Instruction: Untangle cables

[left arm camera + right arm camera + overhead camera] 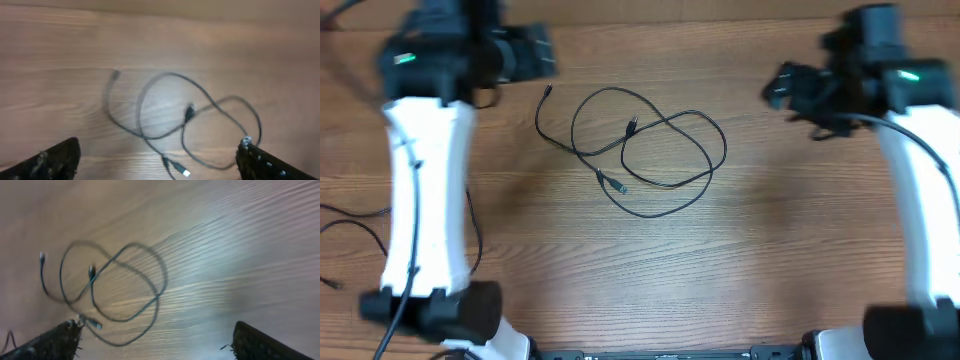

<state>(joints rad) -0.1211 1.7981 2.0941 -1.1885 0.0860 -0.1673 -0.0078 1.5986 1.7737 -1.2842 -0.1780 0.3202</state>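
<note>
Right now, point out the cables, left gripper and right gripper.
cables (632, 126): overhead view, plug mid-tangle.
left gripper (159, 145): left wrist view, midway between open fingertips.
right gripper (157, 326): right wrist view, midway between open fingertips.

Cables (667, 121): thin black cords, slack, lying flat on the wooden tabletop (750, 270), mid-table toward the far edge. Not bundled; spread out in wide overlapping loops that cross one another at several spots. Outlying plug (548, 92) ends a loose tail on the left, clear of the loops. Centre plug (632, 125) sits inside the loops, close to a crossing. Pale-tipped plug (613, 183) lies on the near side, by the lowest loop. Number of separate cords: cannot tell.
</note>
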